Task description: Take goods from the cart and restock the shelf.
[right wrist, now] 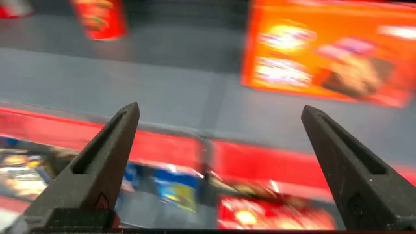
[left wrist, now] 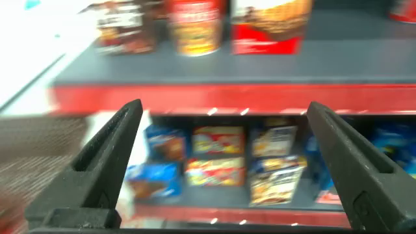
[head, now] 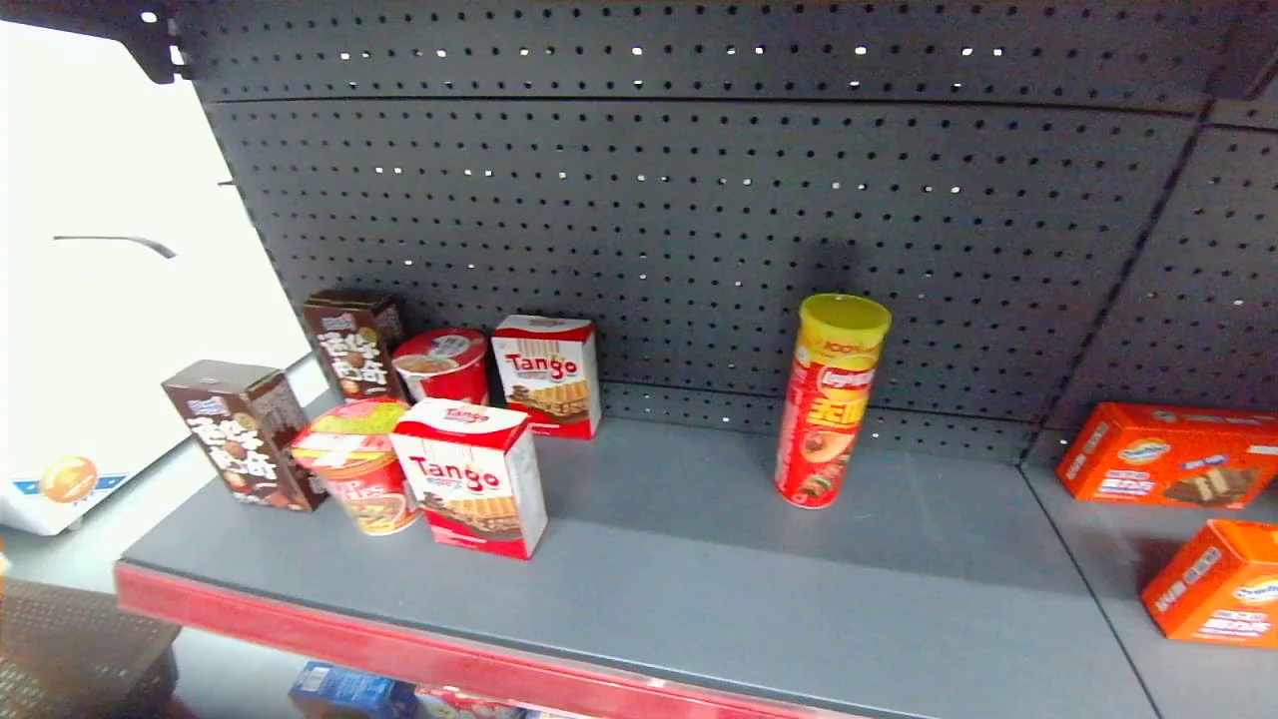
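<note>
**Fig. Both grippers empty and facing the shelf.**

I hold the left gripper (left wrist: 224, 106) and the right gripper (right wrist: 220, 109) with fingers spread wide and nothing between them, each facing the red front edge (head: 399, 639) of the shelf (head: 699, 599). A brown mesh surface (head: 60, 639), which I take for the cart, lies low beyond the shelf's left end. I judge the left arm the nearer, and I cannot tell what the cart carries. A yellow-lidded chips can (head: 829, 399) stands upright, long axis vertical, well apart from the wafer boxes (head: 479, 479) and cup noodles (head: 364, 479) at left and the orange boxes (head: 1168, 454) at right. The bare grey board between offers room.
</note>
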Tool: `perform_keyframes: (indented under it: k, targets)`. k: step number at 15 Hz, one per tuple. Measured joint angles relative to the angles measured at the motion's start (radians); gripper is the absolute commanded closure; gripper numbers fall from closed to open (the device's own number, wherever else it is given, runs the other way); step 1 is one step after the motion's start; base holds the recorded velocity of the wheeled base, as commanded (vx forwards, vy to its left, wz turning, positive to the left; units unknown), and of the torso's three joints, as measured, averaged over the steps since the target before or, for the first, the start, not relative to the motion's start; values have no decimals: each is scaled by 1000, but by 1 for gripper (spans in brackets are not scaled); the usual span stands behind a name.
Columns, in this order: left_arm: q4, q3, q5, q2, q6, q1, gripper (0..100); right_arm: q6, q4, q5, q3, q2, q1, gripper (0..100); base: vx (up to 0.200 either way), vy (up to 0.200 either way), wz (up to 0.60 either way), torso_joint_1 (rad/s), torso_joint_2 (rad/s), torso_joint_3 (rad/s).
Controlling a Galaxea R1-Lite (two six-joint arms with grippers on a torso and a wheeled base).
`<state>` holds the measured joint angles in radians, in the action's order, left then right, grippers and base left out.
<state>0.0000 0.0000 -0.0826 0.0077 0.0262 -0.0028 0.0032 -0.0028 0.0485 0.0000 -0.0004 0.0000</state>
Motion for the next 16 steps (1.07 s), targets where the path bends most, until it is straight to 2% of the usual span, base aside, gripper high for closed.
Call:
perform_keyframes:
  k: [14,16]
  targets:
    - [0,0,0,0,-1,-1,0,0,0,0,0,0,0,0,0,0,600,2,4,1]
    - [0,0,0,0,-1,-1,0,1,0,-1,0,0,0,0,0,0,0,0,0,0]
